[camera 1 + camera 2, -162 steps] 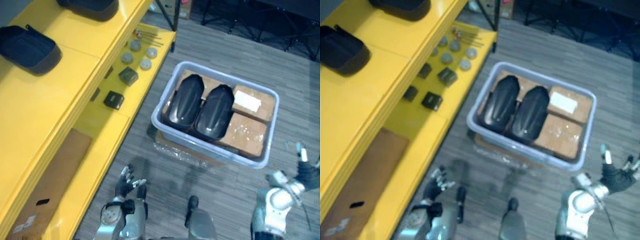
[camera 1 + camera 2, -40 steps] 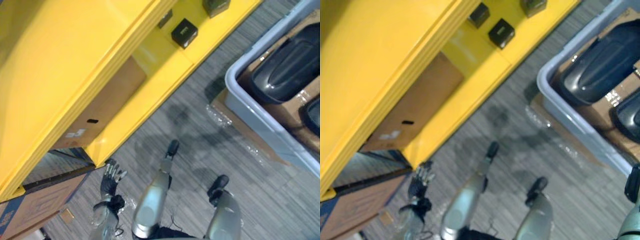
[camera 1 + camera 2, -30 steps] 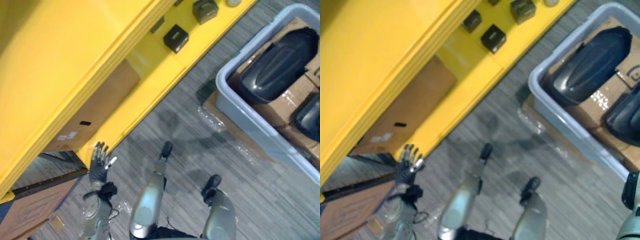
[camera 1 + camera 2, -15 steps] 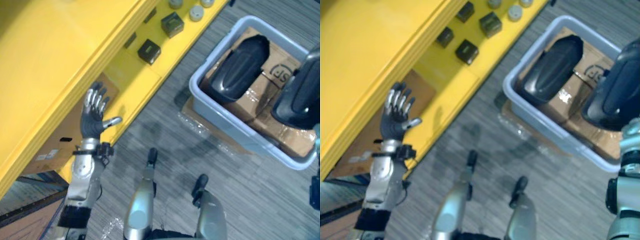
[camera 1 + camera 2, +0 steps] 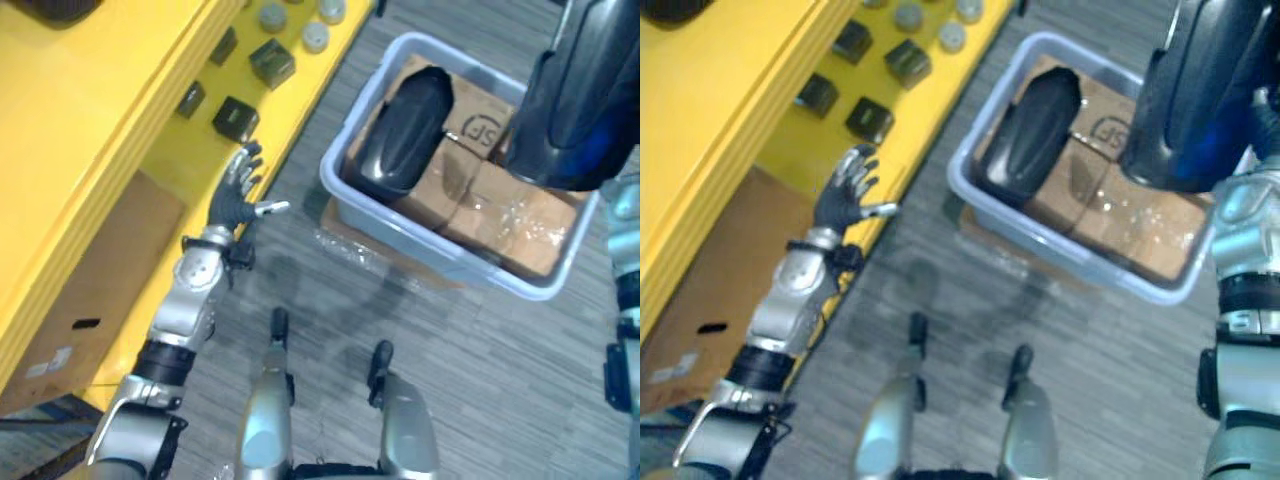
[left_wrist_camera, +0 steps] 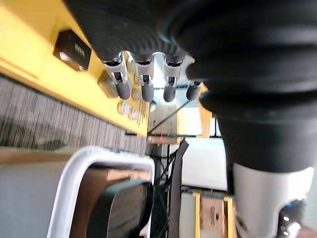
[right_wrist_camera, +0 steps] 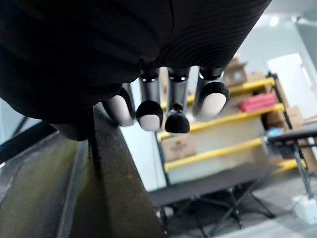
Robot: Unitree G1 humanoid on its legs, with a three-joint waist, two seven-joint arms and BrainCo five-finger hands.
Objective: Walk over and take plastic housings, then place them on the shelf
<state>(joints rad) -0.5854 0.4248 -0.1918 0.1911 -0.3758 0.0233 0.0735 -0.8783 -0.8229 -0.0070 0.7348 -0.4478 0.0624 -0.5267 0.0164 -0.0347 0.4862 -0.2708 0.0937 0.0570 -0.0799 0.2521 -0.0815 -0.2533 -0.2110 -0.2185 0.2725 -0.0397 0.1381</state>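
Overhead, the raised housing hangs at upper right; the second housing lies in the grey bin.
The right hand grips the raised housing's edge, and the left hand, fingers spread and empty, hovers beside the yellow shelf at centre left.

The two head views look steeply down at the floor from above, set slightly apart; both cover the yellow shelf on the robot's left, the grey bin ahead, the spread left hand and the raised black housing, which sits nearest the lens. The left wrist view looks along that hand's fingers from very close toward the shelf edge and bin rim. The right wrist view looks past the right hand, gripping the housing's edge, toward distant racks
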